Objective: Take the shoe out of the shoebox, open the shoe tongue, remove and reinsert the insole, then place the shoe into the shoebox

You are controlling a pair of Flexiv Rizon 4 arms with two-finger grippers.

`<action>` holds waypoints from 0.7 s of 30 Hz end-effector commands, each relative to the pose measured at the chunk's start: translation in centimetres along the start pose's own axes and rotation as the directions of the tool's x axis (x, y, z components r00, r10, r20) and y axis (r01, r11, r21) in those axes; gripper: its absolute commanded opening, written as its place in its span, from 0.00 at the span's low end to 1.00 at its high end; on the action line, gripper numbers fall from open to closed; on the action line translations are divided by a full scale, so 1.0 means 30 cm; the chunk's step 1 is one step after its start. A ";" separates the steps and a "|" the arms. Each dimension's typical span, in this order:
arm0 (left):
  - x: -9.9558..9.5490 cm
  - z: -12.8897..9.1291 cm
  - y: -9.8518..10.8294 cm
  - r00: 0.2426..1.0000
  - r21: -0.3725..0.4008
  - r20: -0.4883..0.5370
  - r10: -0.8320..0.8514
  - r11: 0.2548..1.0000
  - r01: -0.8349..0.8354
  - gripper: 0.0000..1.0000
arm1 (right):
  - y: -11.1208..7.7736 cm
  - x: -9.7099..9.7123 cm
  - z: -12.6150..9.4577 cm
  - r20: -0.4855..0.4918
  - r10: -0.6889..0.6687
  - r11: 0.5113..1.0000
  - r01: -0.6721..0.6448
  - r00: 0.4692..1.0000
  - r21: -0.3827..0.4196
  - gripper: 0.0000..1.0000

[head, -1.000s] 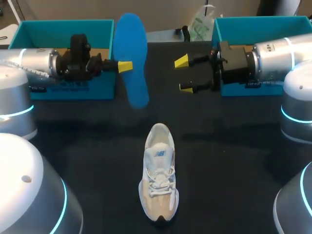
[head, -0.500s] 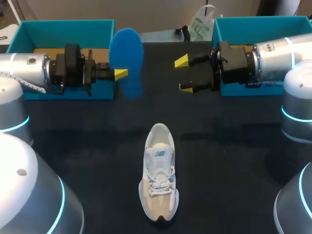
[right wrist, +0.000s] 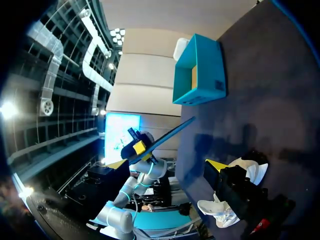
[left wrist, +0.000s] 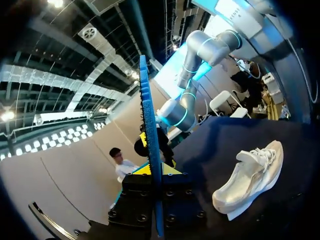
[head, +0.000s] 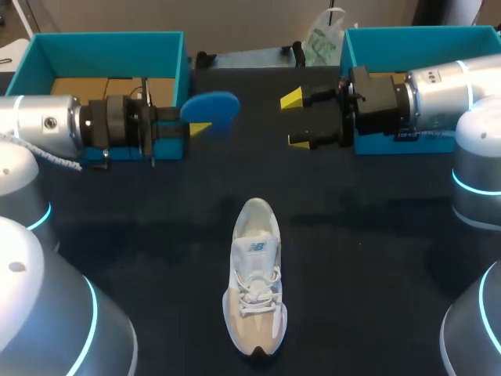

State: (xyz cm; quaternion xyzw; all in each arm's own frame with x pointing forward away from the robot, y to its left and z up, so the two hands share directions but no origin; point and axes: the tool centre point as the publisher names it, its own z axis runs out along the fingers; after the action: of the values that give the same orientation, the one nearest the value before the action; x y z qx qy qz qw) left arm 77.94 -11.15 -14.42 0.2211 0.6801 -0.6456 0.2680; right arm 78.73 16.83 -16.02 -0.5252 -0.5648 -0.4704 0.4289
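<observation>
At table centre the white shoe stands on its sole, toe toward the robot, outside both boxes. Left gripper clamps the blue insole in the air to the right of the left teal box. Right gripper hangs spread wide and holds nothing, beside the right teal box. Head view shows only one left fingertip. The left wrist view shows the insole edge-on, pinched from both sides, with the shoe off to one side. The right wrist view catches the insole as a slanted strip. Since a second ago the insole has rolled from broad face-on to a short half-oval. Shoe and right arm are unchanged.
</observation>
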 end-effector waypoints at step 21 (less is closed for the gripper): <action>0.006 0.050 0.043 0.695 -0.122 -0.030 0.718 0.688 -0.715 0.00 | 0.000 0.001 0.006 0.001 0.000 1.000 0.000 1.000 -0.002 1.00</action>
State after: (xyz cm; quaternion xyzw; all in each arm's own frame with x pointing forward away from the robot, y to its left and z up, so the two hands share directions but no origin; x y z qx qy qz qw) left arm 79.15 -12.42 -15.44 0.4187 0.5852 -0.5262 0.4532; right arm 78.76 16.90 -15.97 -0.5257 -0.5653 -0.4695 0.4286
